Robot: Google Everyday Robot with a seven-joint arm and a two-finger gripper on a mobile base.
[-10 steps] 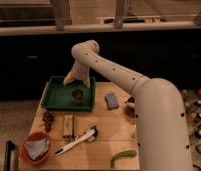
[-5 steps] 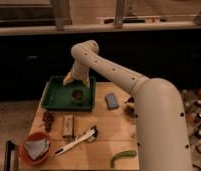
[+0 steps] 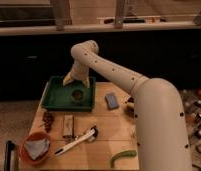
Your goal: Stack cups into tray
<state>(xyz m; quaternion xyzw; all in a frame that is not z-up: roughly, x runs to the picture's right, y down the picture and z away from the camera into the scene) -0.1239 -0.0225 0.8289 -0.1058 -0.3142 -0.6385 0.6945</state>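
Observation:
The dark-green tray (image 3: 53, 102) sits at the back left of the wooden table. An olive-green cup (image 3: 77, 93) with a dark inside stands upright in the tray, right of its middle. My arm reaches across from the right and bends down over the tray's back rim. My gripper (image 3: 70, 78) is at the tray's far edge, just above and behind the olive cup. A pale cream shape shows at the gripper; I cannot tell whether it is the cream-white cup or part of the gripper.
An orange bowl with a cloth (image 3: 35, 148) stands front left. A blue-grey sponge (image 3: 112, 100) lies right of the tray. A wooden block (image 3: 68, 125), a dark red cluster (image 3: 48, 120), a white brush (image 3: 76, 143) and a green object (image 3: 122, 156) lie in front.

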